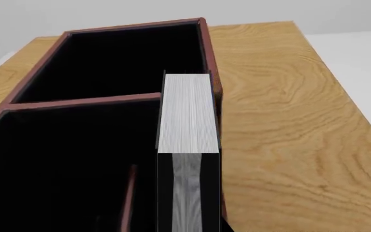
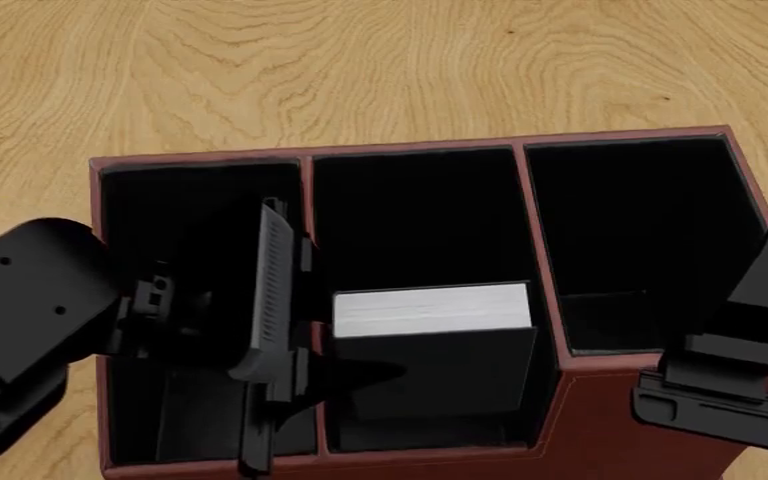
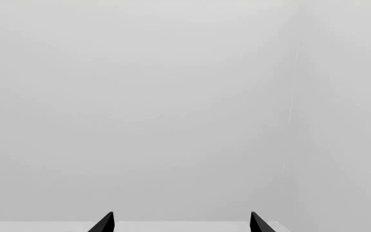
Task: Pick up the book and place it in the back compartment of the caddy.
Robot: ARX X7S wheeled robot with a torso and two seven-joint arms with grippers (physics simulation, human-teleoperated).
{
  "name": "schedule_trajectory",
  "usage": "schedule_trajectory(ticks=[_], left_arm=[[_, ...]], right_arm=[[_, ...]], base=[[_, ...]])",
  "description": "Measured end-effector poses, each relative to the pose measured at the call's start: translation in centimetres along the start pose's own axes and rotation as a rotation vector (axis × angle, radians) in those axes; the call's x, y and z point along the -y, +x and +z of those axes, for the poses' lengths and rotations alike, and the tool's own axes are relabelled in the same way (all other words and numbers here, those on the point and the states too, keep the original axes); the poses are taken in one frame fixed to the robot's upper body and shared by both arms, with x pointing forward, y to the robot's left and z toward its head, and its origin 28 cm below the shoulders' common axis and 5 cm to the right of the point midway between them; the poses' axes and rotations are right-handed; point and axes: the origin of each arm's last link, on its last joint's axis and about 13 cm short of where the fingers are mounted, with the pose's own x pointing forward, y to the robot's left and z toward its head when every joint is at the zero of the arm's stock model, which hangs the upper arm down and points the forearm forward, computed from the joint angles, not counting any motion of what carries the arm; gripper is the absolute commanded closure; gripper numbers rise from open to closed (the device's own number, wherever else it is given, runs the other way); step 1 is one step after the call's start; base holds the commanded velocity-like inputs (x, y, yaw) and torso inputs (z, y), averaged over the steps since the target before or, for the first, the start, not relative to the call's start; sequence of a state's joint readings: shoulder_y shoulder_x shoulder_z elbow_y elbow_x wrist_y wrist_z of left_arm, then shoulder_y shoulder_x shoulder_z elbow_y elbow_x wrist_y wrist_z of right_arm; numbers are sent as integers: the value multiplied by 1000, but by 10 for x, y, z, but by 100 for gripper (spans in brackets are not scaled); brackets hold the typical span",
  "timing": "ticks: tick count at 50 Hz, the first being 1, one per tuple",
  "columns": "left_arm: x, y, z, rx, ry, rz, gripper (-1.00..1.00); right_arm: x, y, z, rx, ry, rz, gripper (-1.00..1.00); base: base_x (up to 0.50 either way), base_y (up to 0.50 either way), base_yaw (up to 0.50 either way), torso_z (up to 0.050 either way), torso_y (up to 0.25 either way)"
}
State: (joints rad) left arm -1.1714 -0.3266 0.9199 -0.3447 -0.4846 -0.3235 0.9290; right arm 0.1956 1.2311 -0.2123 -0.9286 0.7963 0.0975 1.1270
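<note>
Head view, going left to right with the caddy (image 2: 418, 150) as the landmark: the left gripper (image 2: 284, 380) hangs over the caddy's left-hand cells. One ribbed finger (image 2: 272, 290) stands along the divider between the left and middle columns, and a second pointed finger reaches toward the book. The fingers clasp the book.

In the middle column of the caddy stands the book (image 2: 434, 310), black-covered, its pale page edges facing up. It sits inside a black-lined cell with its top below the caddy's rim, held in the left gripper. Which wall of the caddy counts as the back I cannot tell from this view. In the left wrist view the book (image 1: 185, 116) stands close against one outer wall of the caddy (image 1: 134, 26), next to a reddish crossbar.

Further right, over the caddy's right-hand cell and front corner, the right gripper (image 2: 744, 340) shows one upright pointed finger. In the right wrist view its two fingertips (image 3: 105, 223) stand well apart against a blank wall, holding nothing.

The wooden bench (image 2: 384, 70) runs beyond the caddy's far wall.

Judging by this, the book is still held and being lowered. If that cell is the back compartment, lowering the book, letting it go and drawing the left arm clear remain.
</note>
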Motion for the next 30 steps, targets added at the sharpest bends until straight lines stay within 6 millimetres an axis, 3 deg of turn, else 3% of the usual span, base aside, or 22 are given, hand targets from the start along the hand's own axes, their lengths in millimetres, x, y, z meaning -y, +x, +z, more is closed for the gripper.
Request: schedule_trajectory(ticks=[30], left_arm=[[-4,7,-13,-13,-2,6,100]], right_arm=[[0,0,-4,-8,-2,-2,-100]], base=[[0,0,0,0,1]])
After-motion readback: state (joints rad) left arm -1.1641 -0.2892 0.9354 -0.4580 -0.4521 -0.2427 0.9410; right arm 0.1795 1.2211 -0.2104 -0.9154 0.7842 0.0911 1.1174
